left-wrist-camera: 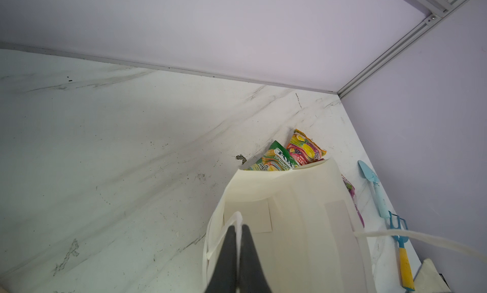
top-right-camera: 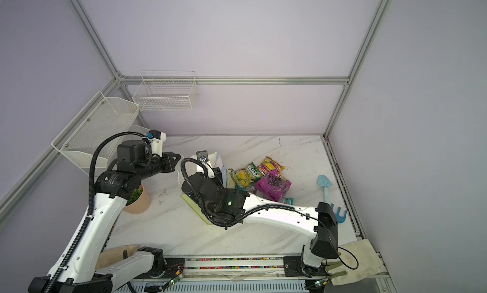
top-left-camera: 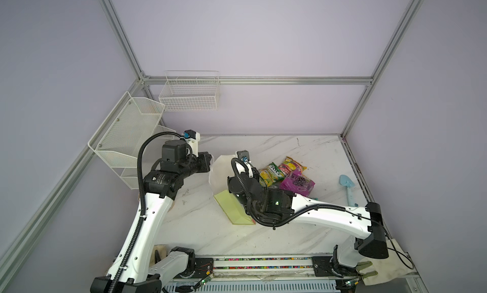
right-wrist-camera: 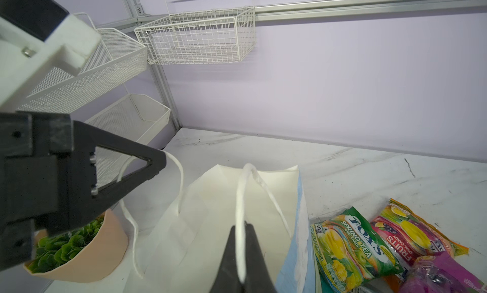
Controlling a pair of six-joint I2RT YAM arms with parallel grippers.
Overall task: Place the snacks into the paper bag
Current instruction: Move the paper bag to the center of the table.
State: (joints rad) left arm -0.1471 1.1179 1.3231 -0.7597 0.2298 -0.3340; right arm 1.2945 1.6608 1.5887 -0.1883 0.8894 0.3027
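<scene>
The paper bag stands mouth up at mid-table, its white inside facing me and a pale green side panel in front. My left gripper is shut on one white cord handle at the bag's left rim. The other handle is pinched in my right gripper, at the right rim. Just right of the bag, three snacks lie overlapping on the table: a green-yellow packet, an orange-pink one and a magenta one. A teal packet edge peeks out beneath them.
A blue toy shovel and a rake lie near the right edge. A potted plant stands under my left arm. White wire baskets and mesh shelves hang on the back-left walls.
</scene>
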